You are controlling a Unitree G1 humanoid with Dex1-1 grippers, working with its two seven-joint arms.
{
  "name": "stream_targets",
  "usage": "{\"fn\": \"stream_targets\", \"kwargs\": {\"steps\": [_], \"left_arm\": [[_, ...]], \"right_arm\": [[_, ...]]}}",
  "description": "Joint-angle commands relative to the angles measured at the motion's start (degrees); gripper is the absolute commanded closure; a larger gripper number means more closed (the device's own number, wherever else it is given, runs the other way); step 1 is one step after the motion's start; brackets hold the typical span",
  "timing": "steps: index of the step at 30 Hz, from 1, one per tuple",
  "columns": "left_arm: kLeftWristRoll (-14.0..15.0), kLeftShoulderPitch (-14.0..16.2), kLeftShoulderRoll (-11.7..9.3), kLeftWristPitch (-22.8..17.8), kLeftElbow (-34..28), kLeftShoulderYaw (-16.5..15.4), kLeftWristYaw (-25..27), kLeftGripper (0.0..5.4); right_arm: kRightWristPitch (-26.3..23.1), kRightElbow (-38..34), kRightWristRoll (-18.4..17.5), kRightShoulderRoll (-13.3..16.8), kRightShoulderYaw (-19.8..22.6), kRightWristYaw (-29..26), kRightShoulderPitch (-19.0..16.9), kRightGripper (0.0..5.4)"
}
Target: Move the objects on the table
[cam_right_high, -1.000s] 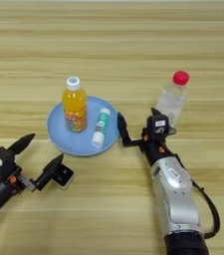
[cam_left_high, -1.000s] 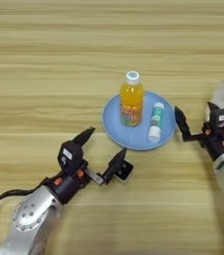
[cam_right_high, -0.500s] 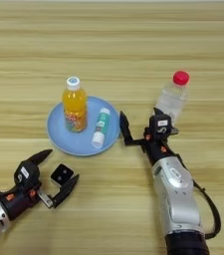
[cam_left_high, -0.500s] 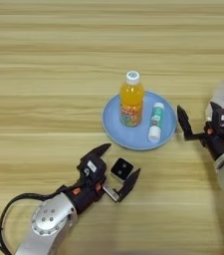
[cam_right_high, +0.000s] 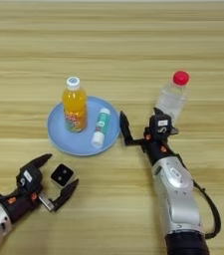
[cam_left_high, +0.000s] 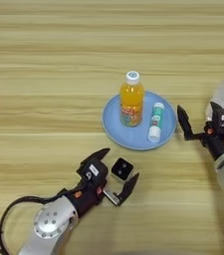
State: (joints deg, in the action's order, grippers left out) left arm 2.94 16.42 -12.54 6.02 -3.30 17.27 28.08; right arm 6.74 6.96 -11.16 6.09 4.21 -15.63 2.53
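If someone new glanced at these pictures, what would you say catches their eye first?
Probably the round light-blue plate at mid-table, with the orange-juice bottle standing on it and the white-and-green tube lying beside the bottle. Next, the left hand at the near edge, its open fingers framing the small black cube. To the right, the right hand sits open beside the plate, before a clear bottle with a red cap.

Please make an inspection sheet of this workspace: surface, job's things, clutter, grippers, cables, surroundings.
Surface: wooden table, plank grain.
Job's things: orange-juice bottle upright and white-and-green tube lying, both on the blue plate; black cube on the table.
Clutter: clear bottle with red cap, upright.
Grippers: left gripper open around the cube; right gripper open, between plate and clear bottle.
Cables: black cable at left arm.
Surroundings: nothing seen.
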Motion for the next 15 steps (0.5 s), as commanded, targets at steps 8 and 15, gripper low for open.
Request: {"fn": "stream_targets", "kwargs": {"steps": [8, 15], "left_arm": [[-4.27, -1.03, -0.59, 2.22, 4.47, 1.3, -2.36, 0.51], [-3.97, -1.12, -0.92, 2.93, 5.14, 0.95, -2.38, 1.11]], "right_arm": [[-0.54, -0.12, -0.56, -0.09, 0.33, -0.04, 0.87, 0.0], [-0.51, 0.05, -0.58, -0.17, 0.35, -0.03, 0.98, 0.0]]}}
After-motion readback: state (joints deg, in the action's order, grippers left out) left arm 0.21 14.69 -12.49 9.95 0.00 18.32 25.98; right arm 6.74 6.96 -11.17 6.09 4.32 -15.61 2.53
